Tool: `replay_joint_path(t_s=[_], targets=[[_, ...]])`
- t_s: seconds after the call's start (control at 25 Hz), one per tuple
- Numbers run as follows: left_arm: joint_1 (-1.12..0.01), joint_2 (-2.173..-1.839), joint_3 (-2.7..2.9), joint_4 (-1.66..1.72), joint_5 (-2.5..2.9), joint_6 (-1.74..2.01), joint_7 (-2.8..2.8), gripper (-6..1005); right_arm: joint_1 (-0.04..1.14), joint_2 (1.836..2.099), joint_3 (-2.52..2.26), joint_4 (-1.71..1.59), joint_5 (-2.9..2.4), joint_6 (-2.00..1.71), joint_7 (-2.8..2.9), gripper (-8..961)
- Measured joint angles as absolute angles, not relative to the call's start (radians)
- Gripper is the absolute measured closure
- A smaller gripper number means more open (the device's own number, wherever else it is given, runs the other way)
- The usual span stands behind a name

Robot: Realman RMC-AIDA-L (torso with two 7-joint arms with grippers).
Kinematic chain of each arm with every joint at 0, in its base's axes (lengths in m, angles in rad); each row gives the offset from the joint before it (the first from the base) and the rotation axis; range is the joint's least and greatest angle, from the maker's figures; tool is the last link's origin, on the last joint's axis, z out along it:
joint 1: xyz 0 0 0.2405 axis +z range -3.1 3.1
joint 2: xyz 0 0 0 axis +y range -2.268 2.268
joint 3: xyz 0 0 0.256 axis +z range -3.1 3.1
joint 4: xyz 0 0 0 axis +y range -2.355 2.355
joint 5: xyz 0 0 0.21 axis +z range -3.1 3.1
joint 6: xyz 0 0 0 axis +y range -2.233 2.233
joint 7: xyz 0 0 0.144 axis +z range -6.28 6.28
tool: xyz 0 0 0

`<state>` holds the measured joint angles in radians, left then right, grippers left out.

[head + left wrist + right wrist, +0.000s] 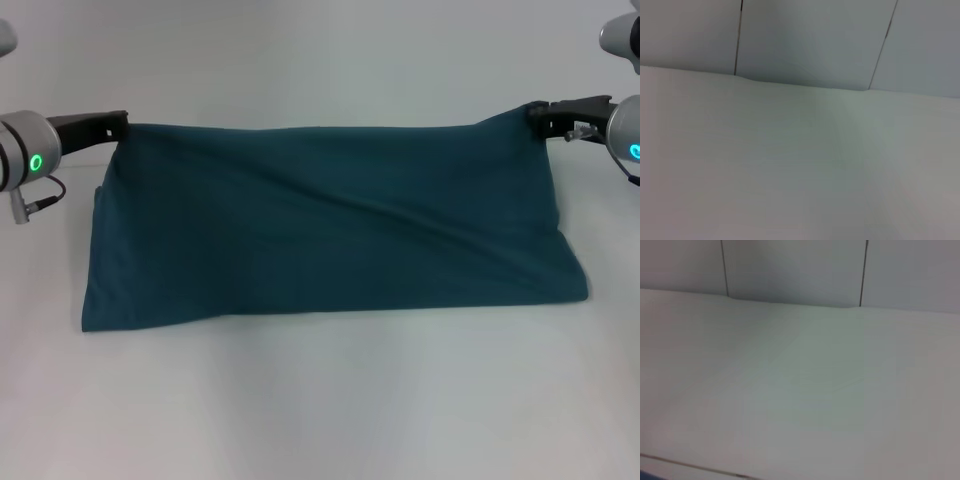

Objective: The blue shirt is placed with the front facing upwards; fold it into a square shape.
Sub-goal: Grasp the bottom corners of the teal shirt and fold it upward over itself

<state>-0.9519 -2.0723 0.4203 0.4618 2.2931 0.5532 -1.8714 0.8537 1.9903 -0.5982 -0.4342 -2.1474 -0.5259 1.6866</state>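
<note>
While the blue shirt (330,230) is held raised over the counter (320,400) by its far corners, clenched in the left claw (122,122) and right claw (535,113), uneven lowering could skew the fold.

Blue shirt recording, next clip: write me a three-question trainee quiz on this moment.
1. True or false: the blue shirt lies wholly flat on the table.
2. Where does each gripper hold it? A) top corners B) bottom corners C) sleeves
3. Is the chest lettering visible?

Key
1. False: its upper edge is lifted between the left gripper and right gripper.
2. A
3. No; only plain fabric shows.
</note>
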Motion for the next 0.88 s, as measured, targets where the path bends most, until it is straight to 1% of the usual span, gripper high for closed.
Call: replay_joint_path(t_s=[0.12,0.28,0.44,0.52,0.64,0.76,0.8,0.88], targets=[[-0.952,-2.075,0.420,0.462,2.293,0.552,-1.868,859,0.855,1.991,-0.597,-0.422,-2.140,-0.516,1.669,909],[-0.953,-2.089,0.420,0.462,2.293,0.539,-1.850,856,0.855,1.994,-0.597,-0.399,-2.074,-0.509,1.606,887],[-0.953,-2.119,0.421,0.466,2.285,0.498,-1.806,853,0.853,2.008,-0.598,-0.385,-2.002,-0.494,1.514,866],[-0.953,-2.127,0.421,0.466,2.277,0.478,-1.796,851,0.849,2.014,-0.598,-0.385,-1.973,-0.494,1.476,855],[-0.952,-2.128,0.422,0.464,2.246,0.472,-1.796,848,0.840,2.025,-0.590,-0.399,-1.919,-0.467,1.432,839],[-0.941,-2.128,0.422,0.469,2.220,0.472,-1.797,846,0.824,2.030,-0.588,-0.419,-1.850,-0.434,1.391,822],[-0.939,-2.128,0.422,0.470,2.218,0.472,-1.798,813,0.819,2.030,-0.588,-0.426,-1.831,-0.432,1.379,817],[-0.933,-2.129,0.417,0.471,2.217,0.471,-1.800,747,0.807,2.026,-0.588,-0.436,-1.789,-0.435,1.356,739]])
